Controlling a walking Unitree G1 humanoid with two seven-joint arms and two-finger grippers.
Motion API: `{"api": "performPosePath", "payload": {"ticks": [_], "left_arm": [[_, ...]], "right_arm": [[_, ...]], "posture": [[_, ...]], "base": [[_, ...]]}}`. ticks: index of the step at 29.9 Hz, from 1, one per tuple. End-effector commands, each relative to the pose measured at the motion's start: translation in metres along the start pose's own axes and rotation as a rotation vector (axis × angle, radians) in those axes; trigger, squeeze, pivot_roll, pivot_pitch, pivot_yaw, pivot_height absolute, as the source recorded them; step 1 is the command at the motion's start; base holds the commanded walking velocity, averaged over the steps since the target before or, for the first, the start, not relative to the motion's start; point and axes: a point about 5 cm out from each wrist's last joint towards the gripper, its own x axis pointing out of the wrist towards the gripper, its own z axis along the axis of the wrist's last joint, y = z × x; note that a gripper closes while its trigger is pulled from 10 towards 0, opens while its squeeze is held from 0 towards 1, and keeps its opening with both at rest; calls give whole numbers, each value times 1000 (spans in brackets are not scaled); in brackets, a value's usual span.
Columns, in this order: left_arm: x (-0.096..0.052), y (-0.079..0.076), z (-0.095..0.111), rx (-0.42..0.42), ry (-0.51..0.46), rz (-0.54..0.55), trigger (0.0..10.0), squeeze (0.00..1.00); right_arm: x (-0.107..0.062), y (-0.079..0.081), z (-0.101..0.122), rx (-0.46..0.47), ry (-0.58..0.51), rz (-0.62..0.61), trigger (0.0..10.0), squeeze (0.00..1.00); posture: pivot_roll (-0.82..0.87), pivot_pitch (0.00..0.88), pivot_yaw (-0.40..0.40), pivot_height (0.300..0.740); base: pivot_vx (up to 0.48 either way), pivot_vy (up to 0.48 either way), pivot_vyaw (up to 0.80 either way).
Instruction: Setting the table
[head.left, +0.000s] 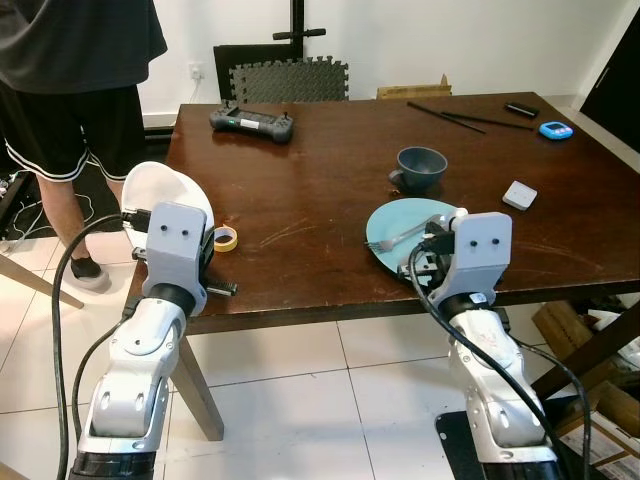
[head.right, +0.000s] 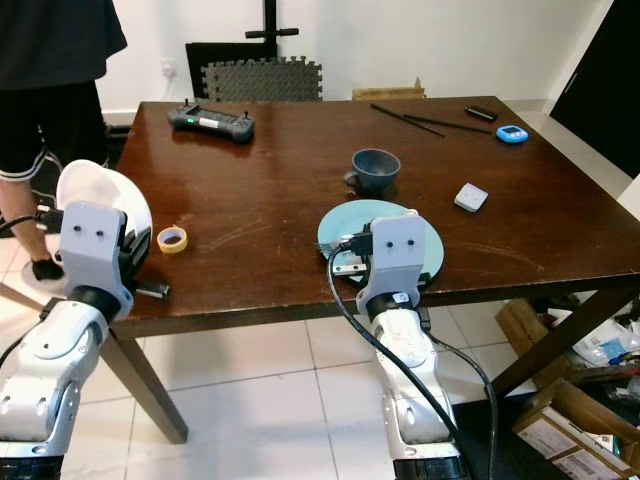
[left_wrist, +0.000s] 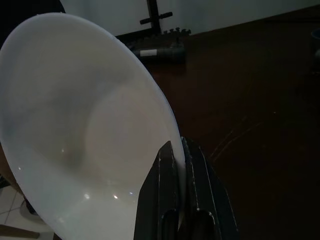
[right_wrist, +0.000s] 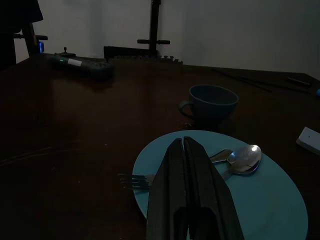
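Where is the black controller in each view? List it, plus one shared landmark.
Left eye view: black controller, far left edge of the table.
Right eye view: controller, same far left edge.
Left wrist view: controller beyond the white bowl.
Right wrist view: controller at the far edge.
Shared landmark: black stand behind it.

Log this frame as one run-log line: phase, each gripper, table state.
phase: handling white bowl | left gripper: shut on white bowl, tilted at table's left edge | right gripper: shut, empty, over blue plate | fork, spoon on blue plate
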Motion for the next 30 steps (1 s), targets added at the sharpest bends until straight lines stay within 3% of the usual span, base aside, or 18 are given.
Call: {"api": "performPosePath", "payload": {"ticks": [1,23,30], "left_arm": [[-2,0,-1,7,11,8,10000,0],[-9,-12,-3,-15,29,9,10000,0],[-10,-14,-3,-19,32,3,10000,0]], "right_arm": [[-4,0,-4,-11,10,-8,10000,0],[-4,-1,-13,9,54,-15,10000,0],[-3,-4,-16,38,78,-35,10000,0]], "posture": [[40,187,40,740],[41,173,35,740],[41,167,34,740]], "base": [[0,0,0],[0,0,0],[0,0,789]]}}
